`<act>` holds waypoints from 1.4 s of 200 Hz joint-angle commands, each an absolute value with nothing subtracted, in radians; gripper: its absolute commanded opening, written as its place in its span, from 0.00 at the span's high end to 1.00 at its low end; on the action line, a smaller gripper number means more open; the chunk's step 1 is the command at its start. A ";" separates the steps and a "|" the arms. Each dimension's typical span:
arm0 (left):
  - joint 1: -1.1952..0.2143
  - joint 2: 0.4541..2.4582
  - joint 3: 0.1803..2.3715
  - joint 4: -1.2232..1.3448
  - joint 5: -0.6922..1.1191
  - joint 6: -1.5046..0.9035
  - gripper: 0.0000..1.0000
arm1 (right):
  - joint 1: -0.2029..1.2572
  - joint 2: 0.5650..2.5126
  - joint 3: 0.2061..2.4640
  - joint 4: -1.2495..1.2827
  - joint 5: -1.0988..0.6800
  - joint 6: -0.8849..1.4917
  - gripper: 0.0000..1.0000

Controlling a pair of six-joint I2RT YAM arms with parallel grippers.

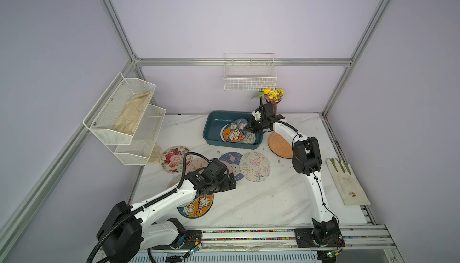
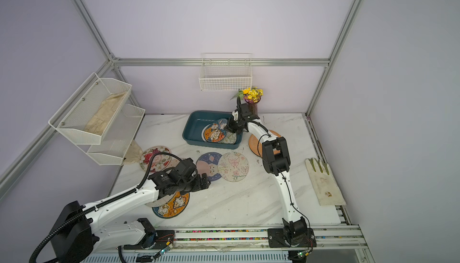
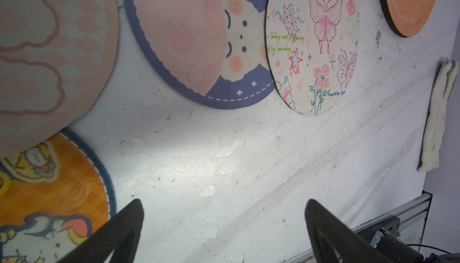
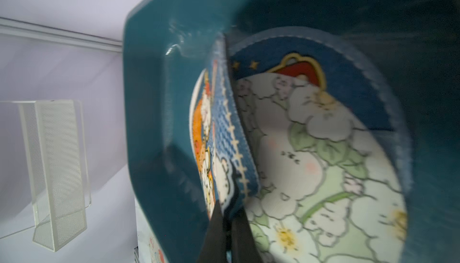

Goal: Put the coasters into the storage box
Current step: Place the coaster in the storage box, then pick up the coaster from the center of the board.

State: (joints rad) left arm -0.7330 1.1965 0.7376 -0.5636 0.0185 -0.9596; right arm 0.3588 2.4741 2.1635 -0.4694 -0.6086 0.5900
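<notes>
Nearer than the storage box (image 1: 214,122), the left tool (image 3: 224,203) is hanging released over the marble worktop (image 1: 261,199) among loose coasters (image 1: 254,166). Inside the box the right tool (image 4: 227,214) is clenching a tilted blue-rimmed coaster (image 4: 225,134); behind it a flower vase (image 1: 273,99) is standing by the lilac wall (image 1: 224,25).

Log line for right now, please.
right hand: shut on cartoon coaster, in box | left hand: open, empty, above table | several coasters outside box

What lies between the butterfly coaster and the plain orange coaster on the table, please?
Nothing but bare marble table separates the butterfly coaster from the plain orange coaster; the left wrist view shows that gap plainly, with only small specks.
</notes>
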 commanded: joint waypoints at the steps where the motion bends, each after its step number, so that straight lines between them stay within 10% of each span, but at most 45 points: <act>1: -0.727 1.188 0.715 -0.558 -0.006 -0.973 0.00 | 0.349 2.435 2.171 -0.519 -0.562 0.557 1.00; 31: -0.727 1.219 0.745 -0.562 -0.008 -0.961 0.00 | 0.348 2.407 2.205 -0.626 -0.455 0.485 0.64; 78: -0.727 1.293 0.820 -0.559 -0.016 -0.923 0.00 | 0.348 2.312 2.150 -0.705 -0.404 0.399 0.44; 280: -0.683 1.799 1.264 -0.355 0.062 -0.707 0.12 | 0.273 1.827 1.275 -0.618 -0.486 0.206 0.39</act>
State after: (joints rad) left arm -0.7040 1.7676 1.1419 -0.4065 0.0334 -0.7547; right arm 0.2729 1.8576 1.3140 -0.6456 -0.4908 0.2512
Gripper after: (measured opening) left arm 0.893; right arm 0.616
